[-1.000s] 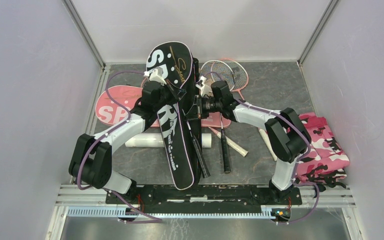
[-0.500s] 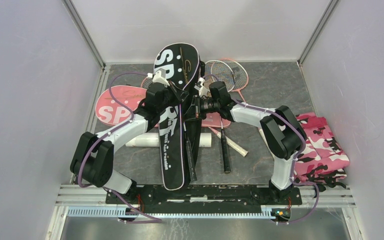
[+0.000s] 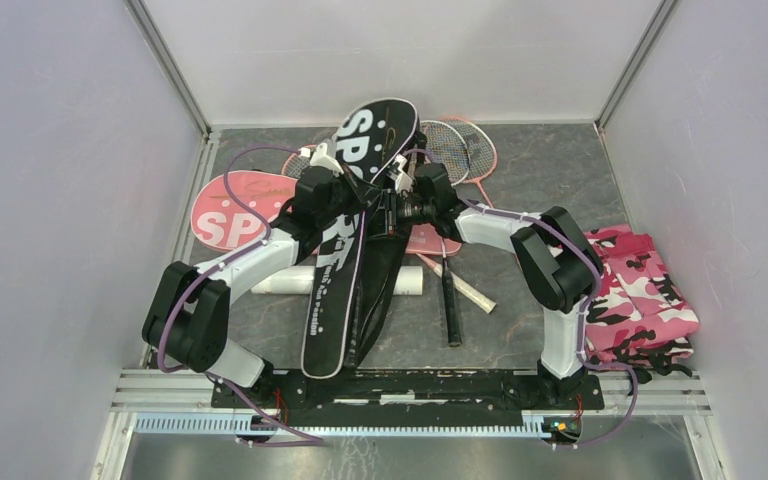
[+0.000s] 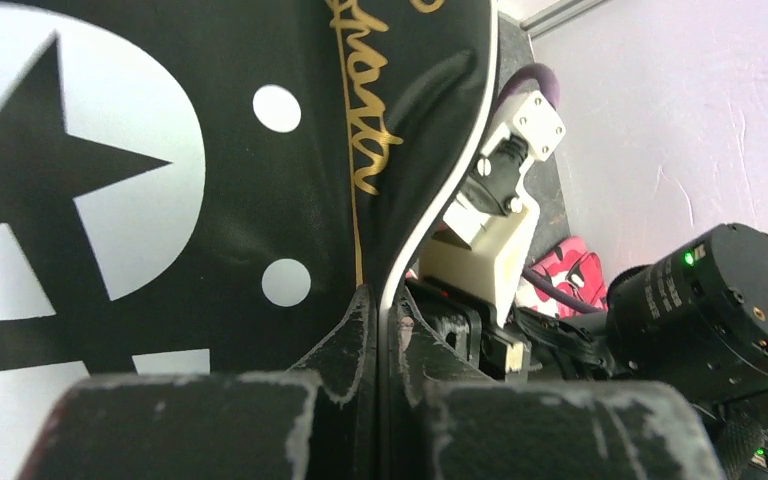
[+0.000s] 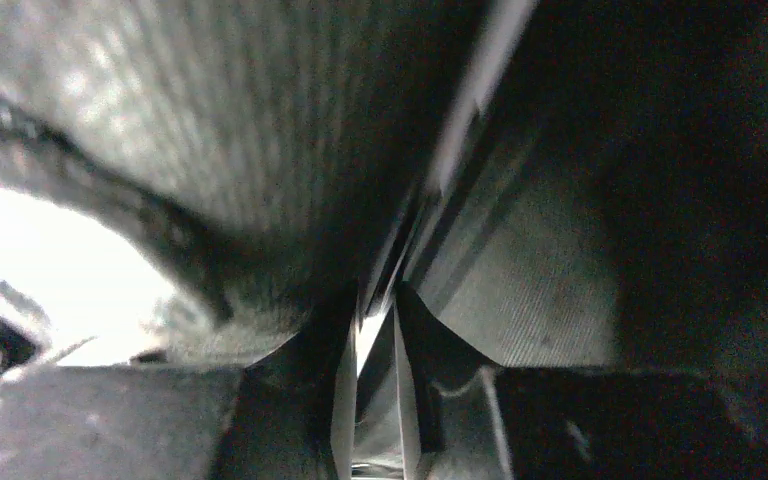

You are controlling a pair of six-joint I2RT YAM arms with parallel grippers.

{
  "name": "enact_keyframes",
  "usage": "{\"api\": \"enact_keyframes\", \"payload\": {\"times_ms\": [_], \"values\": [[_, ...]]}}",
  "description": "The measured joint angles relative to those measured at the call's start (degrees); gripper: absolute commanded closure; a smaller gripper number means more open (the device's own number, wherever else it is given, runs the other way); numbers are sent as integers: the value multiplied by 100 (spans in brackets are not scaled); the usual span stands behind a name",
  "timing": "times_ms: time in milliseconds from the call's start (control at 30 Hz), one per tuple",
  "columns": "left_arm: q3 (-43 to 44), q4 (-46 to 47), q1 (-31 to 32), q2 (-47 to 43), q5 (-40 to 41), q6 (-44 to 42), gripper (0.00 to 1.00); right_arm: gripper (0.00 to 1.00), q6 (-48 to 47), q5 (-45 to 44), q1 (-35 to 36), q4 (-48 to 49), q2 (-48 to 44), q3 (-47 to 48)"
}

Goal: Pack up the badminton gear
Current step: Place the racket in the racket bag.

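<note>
- Plainly, the black racket-shaped fabric cover (image 3: 328,310), printed "SPORT" in white and edged with pale piping, is raised off the dark grey stone-patterned table (image 3: 540,170) between the two arms. Its rounded head leans toward the far right, and its narrow tail points down near the arm bases.
- The left gripper (image 4: 385,330) is fully closed. Its black fingertips (image 4: 355,335) pinch the white-piped edge of the black cover, just beside the gold script.
- The right gripper (image 5: 370,340) has its jaws parted by a narrow slit, with light showing through. Dark ribbed fabric of the cover fills its view, and a pale seam runs away from the tips. Whether any fabric is caught between them I cannot tell.
- Seen from above, the right gripper sits against the cover's right side, where a loose black flap hangs open.
- The long white tube (image 3: 285,283) lies flat on the table under the raised cover, with one end showing on either side.
- The pink racket-shaped cover (image 3: 222,215) with white lettering lies flat at the left, partly hidden by the left arm.
- Thin-framed rackets (image 3: 452,148) with pink and pale rims lie at the far side, their heads overlapping.
- A black-gripped handle (image 3: 451,310) and a white-gripped handle (image 3: 472,292) lie right of the tube.
- The folded pink camouflage cloth (image 3: 640,295) rests at the table's right edge, well apart from the black cover.
</note>
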State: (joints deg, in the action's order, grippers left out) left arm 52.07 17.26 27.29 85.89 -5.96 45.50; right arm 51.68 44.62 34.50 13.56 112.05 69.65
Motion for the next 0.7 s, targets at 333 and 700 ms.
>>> {"api": "enact_keyframes", "payload": {"times_ms": [333, 700], "values": [[0, 46, 4, 0, -42, 31, 98, 61, -127, 48, -87, 146, 238, 289], [0, 46, -76, 0, -146, 81, 98, 34, -1755, -479, -168, -1502, 219, 866]]}}
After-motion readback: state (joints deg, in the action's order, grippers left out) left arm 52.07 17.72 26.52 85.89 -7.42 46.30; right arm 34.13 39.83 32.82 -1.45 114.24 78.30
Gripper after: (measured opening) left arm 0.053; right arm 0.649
